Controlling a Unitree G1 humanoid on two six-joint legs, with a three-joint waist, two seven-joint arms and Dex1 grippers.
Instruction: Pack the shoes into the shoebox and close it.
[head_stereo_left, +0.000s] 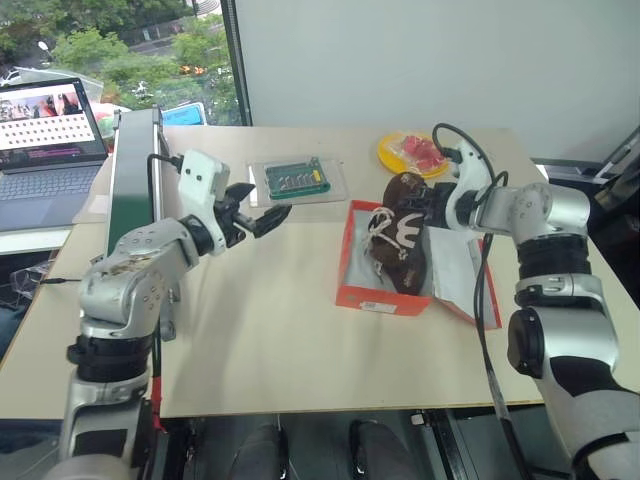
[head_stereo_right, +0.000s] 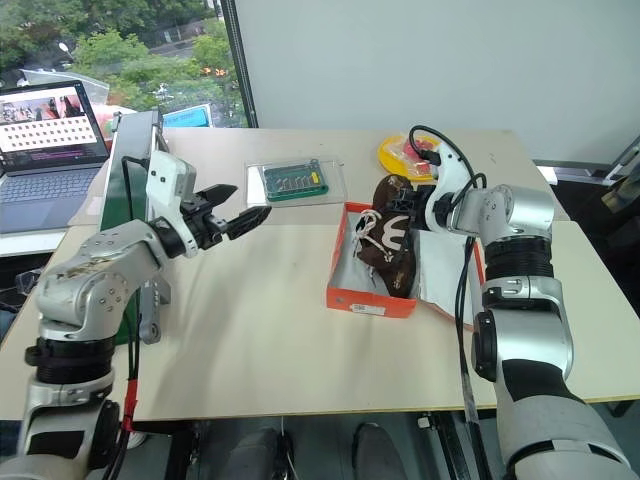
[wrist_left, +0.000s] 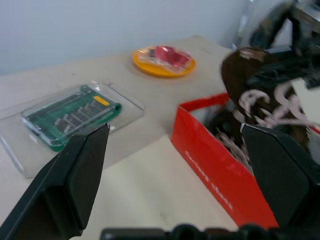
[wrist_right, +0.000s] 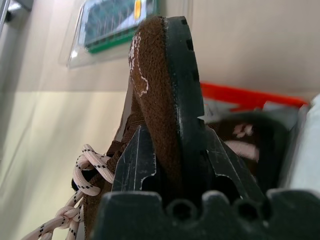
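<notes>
Beige table (head_stereo_left: 280, 330) beside a window w/ trees outside; pale wall behind. Laptop (head_stereo_left: 45, 140) lit at far left. White lettering on shoebox (head_stereo_left: 385, 295) side and its end label, both unreadable. Clear tray w/ green board (head_stereo_left: 295, 180) and yellow plate (head_stereo_left: 392, 152) lay beyond the box. Left gripper (head_stereo_left: 262, 212): fingers spread apart, empty, above the table. Right gripper (wrist_right: 172, 165): clamped on one shoe (head_stereo_left: 405, 225) over the open box; second shoe (wrist_right: 245, 142) lay inside.

silver-grey jointed arms with black bands, white wrist housings, looping black cables, black-fingered left pincer (head_stereo_left: 262, 217).
</notes>
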